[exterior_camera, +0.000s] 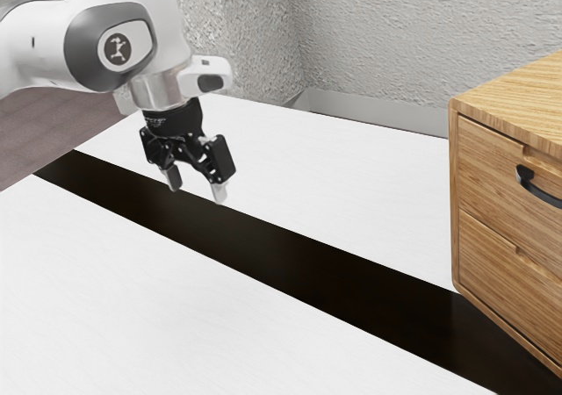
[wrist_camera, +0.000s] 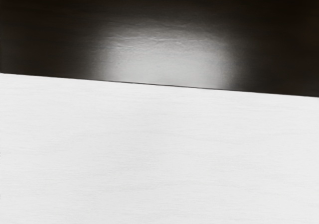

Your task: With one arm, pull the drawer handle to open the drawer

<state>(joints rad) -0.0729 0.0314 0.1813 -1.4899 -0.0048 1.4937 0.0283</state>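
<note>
A white bench (exterior_camera: 132, 307) crossed by a black stripe (exterior_camera: 290, 263). At the exterior view's right, a wooden cabinet (exterior_camera: 505, 263) whose upper drawer (exterior_camera: 492, 171) carries a dark drawer handle (exterior_camera: 537, 187). Well apart from it, the end effector (exterior_camera: 197, 189) hovers above the stripe, fingers spread, holding nothing.

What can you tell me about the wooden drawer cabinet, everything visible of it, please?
The cabinet is light, grained wood, cut off by the exterior view's right edge. Two drawer fronts are stacked; the upper drawer carries a dark curved handle. Both look shut. It stands upright on the table, with the gripper well apart from it.
</note>
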